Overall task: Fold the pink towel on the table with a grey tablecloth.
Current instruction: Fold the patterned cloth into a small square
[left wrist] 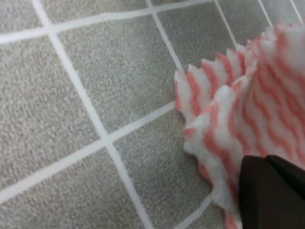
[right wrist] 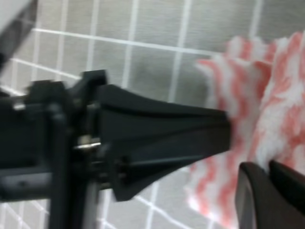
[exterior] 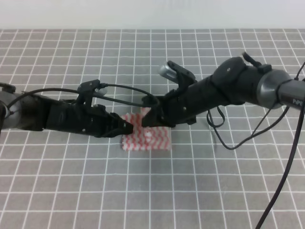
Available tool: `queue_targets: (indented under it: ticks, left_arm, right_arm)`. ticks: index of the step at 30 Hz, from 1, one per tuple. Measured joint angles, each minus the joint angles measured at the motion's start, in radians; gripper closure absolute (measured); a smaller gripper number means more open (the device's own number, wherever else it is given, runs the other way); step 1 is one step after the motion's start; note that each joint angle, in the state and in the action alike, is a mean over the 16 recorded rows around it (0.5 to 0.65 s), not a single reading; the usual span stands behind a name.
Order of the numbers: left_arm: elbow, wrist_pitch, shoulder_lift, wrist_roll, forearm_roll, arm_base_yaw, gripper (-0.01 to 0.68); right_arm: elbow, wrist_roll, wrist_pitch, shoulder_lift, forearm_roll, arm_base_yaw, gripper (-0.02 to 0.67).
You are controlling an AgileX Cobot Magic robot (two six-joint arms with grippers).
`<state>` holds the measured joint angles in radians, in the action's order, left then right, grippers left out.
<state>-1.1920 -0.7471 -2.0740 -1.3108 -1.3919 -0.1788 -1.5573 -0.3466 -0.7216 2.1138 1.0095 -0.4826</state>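
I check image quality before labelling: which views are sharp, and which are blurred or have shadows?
Exterior high view: sharp, even light, soft shadows under both arms, pink towel clear. Left wrist view: tablecloth and towel slightly soft, dark finger blurred. Right wrist view: strongly blurred, the other arm's left gripper smeared.

Beyond the far edge of the work surface runs a pale wall (exterior: 152,13), plain white or close to it, a narrow band across the top of the high view. It bears no marks or fixtures that I can make out. The light is soft and even, probably from overhead, and casts only faint shadows. No floor, window or other furniture falls within any of the views.
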Motion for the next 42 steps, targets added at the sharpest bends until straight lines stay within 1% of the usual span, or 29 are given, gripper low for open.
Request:
queue_targets:
  ticks: [11, 28, 42]
  left_arm:
    - [-0.002, -0.003, -0.007, 0.005, -0.006, 0.0, 0.676]
    - [-0.003, -0.01, -0.008, 0.006, -0.008, 0.0, 0.677]
    - [-0.002, -0.007, 0.019, 0.006, 0.007, 0.001, 0.677]
  right_arm:
    - [-0.037, 0.002, -0.003, 0.014, 0.001, -0.015, 0.663]
    - [-0.038, 0.001, 0.041, 0.073, -0.003, -0.017, 0.661]
    - [-0.038, -0.002, 0.023, 0.085, 0.023, -0.016, 0.654]
